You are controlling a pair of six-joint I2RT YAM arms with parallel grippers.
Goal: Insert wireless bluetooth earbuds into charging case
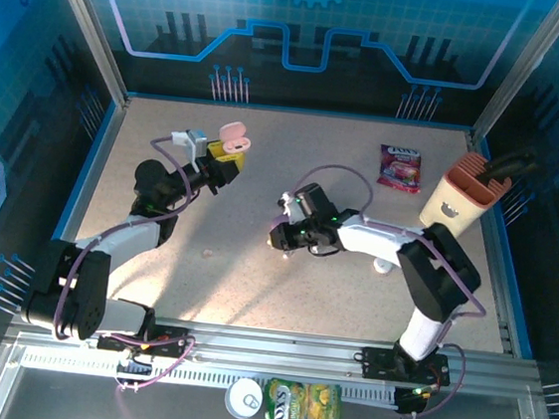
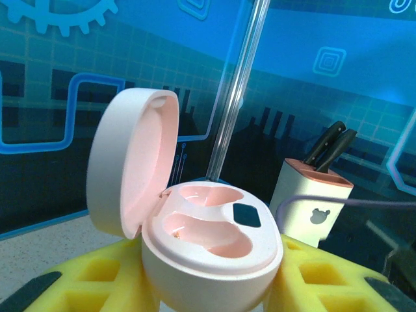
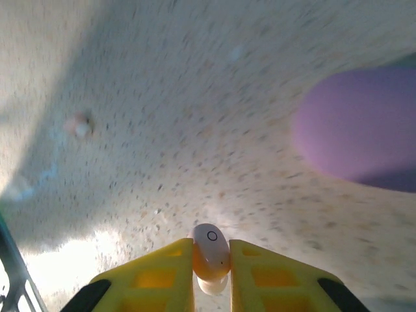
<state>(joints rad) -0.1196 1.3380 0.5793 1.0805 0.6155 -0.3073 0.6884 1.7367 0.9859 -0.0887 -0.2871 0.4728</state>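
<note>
lilac blob (image 3: 364, 140) blurred, cut at edge; pinkish speck (image 3: 78, 125) too small to ID; earbud (image 3: 210, 250) underside, charging case (image 2: 208, 260) base hidden.

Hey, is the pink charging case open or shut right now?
Open: the pink charging case has its lid swung back, and both wells inside are empty.

Tinted cool blue overall. Burns to white glare on the table (image 3: 65, 260) just left of the right claw (image 3: 211, 273); goes badly out of focus toward a lilac shape (image 3: 357, 130) up-right of it.
</note>
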